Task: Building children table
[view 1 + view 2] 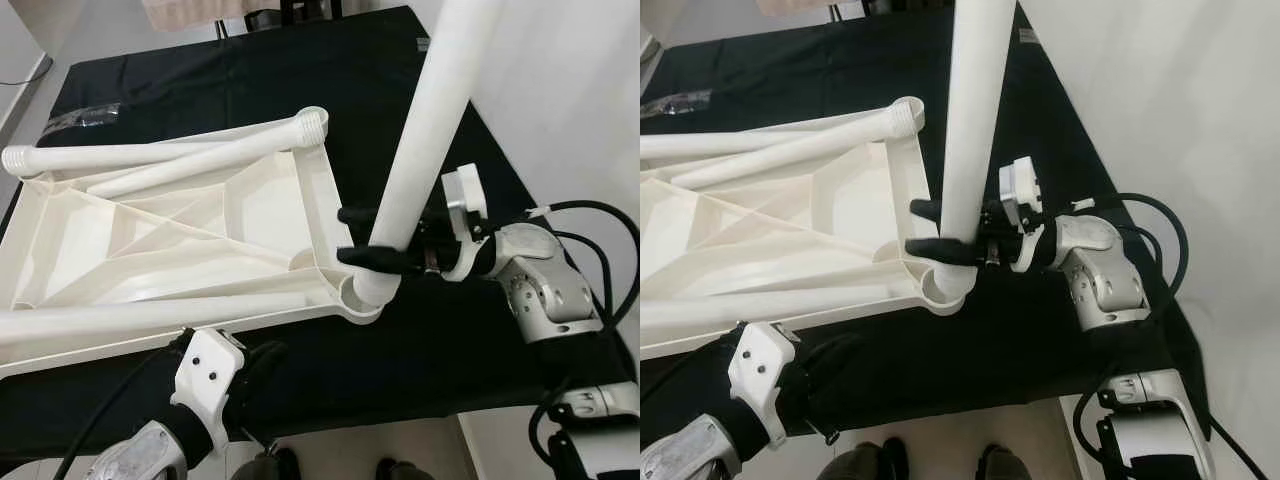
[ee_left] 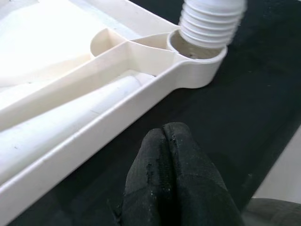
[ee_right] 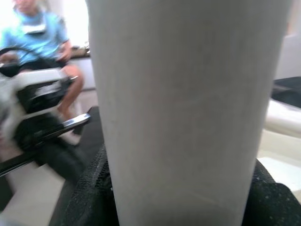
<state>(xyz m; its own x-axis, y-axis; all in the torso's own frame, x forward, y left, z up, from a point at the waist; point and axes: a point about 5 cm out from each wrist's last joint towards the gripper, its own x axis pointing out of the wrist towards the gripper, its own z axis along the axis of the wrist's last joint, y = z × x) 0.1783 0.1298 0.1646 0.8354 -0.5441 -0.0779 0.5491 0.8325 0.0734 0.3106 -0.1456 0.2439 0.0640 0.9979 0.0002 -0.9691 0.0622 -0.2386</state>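
A white plastic children's tabletop (image 1: 200, 235) lies upside down on a black mat, ribs facing up. An upright white table leg (image 1: 425, 140) is held with its threaded end (image 2: 209, 21) just above the near right corner socket (image 2: 197, 63). My right gripper (image 1: 362, 235) is shut on this leg just above the socket, one finger (image 1: 375, 258) on each side. Two more legs (image 1: 150, 152) lie along the far edge, and another leg (image 1: 110, 318) along the near edge. My left gripper (image 2: 164, 141) is shut, holds nothing, and hovers over the mat beside the tabletop's near edge.
The black mat (image 1: 420, 370) covers a table out to a white wall on the right. A clear plastic bag (image 1: 85, 115) lies at the mat's far left. In the right wrist view a person in a blue top (image 3: 40, 37) sits in the background. Cables (image 1: 590, 230) loop off my right arm.
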